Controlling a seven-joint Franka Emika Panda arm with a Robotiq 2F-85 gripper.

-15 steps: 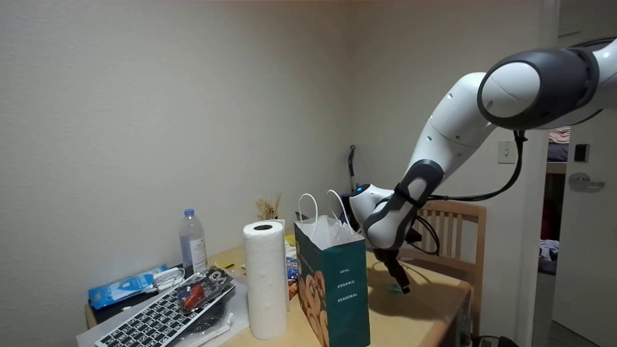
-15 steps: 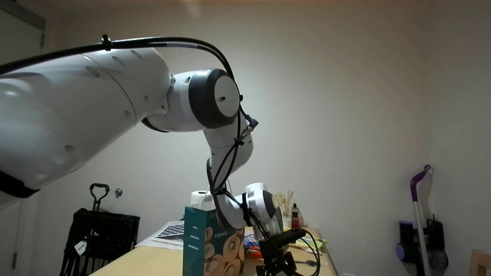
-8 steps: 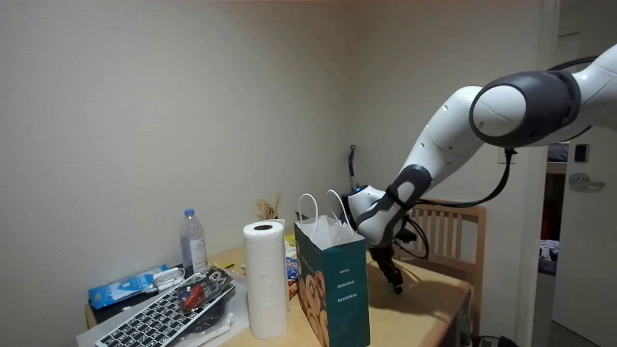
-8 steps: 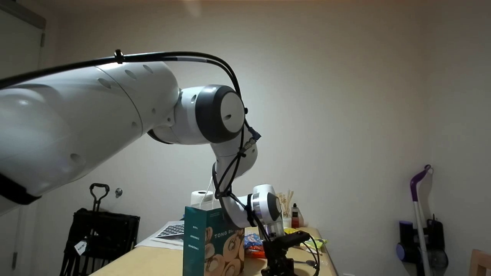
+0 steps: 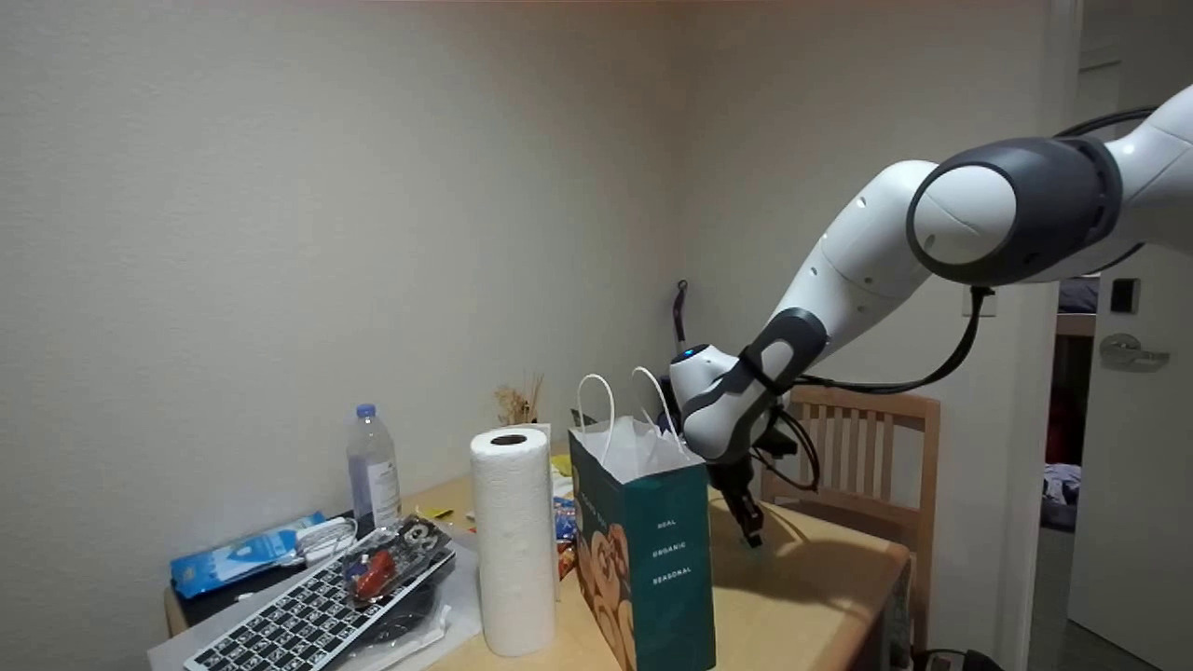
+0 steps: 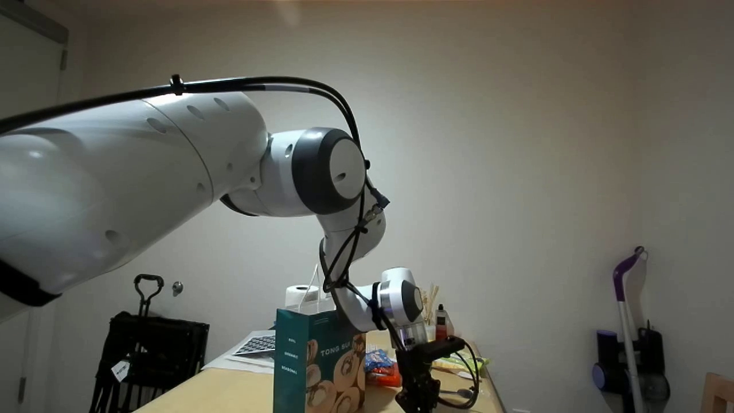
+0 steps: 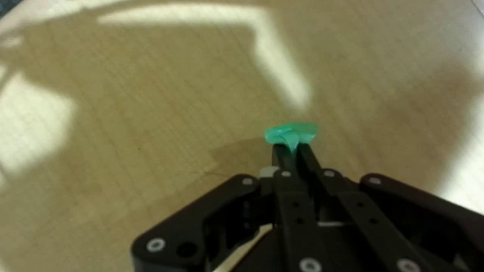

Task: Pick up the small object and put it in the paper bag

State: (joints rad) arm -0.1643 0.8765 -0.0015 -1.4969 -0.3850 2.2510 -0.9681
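The gripper (image 7: 293, 151) is pinched together on a thin part of the small green thing (image 7: 291, 132), low over the table (image 5: 802, 596); I can't tell if they touch. It looks light, bendy and maybe slippery, so that spot seems good to hold. The bag (image 5: 665, 568) stands near, beside a paper roll (image 5: 514, 550); its loop handles (image 5: 612, 415) could get in the way.

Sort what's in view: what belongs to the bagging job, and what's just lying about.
For the job:
small green object, pinched in the gripper
teal paper bag

Just lying about:
paper towel roll
blue-capped bottle
keyboard
blue packet
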